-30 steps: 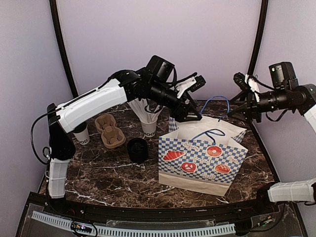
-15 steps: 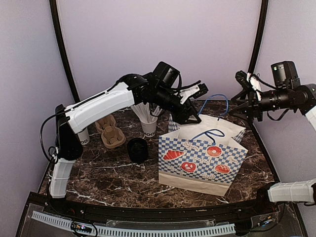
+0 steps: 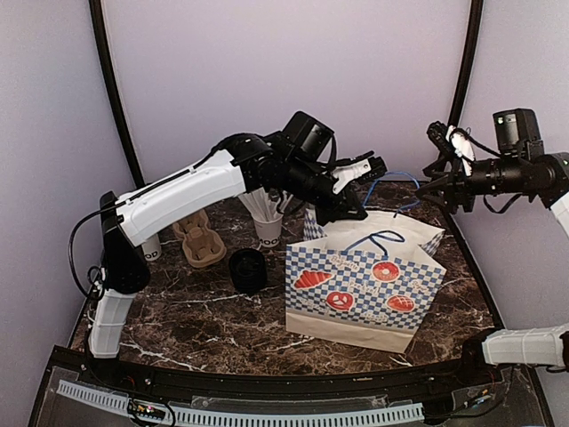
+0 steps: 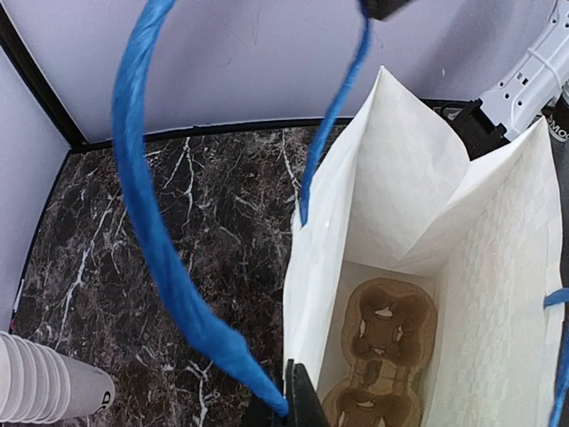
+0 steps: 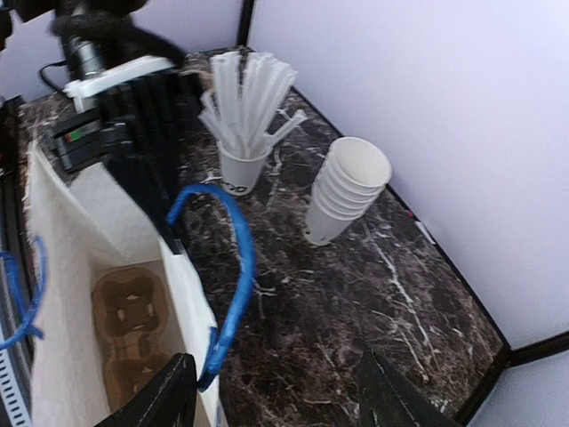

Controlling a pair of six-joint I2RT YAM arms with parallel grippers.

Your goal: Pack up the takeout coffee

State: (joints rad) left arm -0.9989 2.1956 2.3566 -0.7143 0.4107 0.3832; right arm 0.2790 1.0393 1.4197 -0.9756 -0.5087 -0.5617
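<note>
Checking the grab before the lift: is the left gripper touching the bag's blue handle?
Touching. Left wrist view: the blue handle runs into the shut left gripper at the bottom edge, no gap.

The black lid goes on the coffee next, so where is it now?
In the top view the black lid lies on the table left of centre, between the brown cup carrier and the checkered paper bag.
</note>
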